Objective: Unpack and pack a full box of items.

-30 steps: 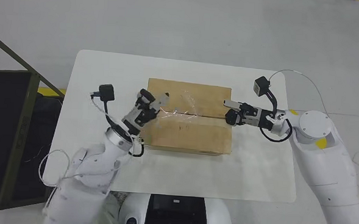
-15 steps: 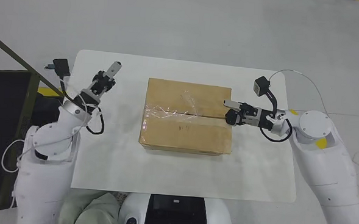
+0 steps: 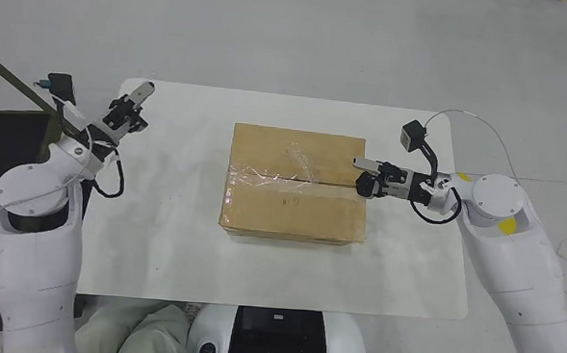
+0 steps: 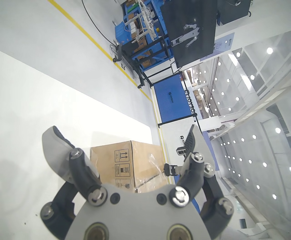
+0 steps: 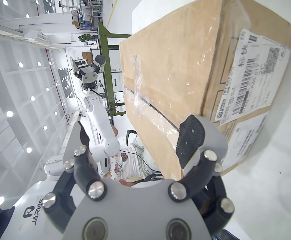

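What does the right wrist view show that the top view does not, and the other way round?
The right wrist view adds the white shipping label on the end face of the box. The top view adds the full outline of the table and the box's whole top, lying near the table's middle. Both show the clear tape along the box's top seam and the right tool, open, at the labelled end of the box.

A robotics lab hall: yellow floor line (image 4: 100, 51), blue panel (image 4: 170, 100), ceiling spotlights (image 4: 269, 50).
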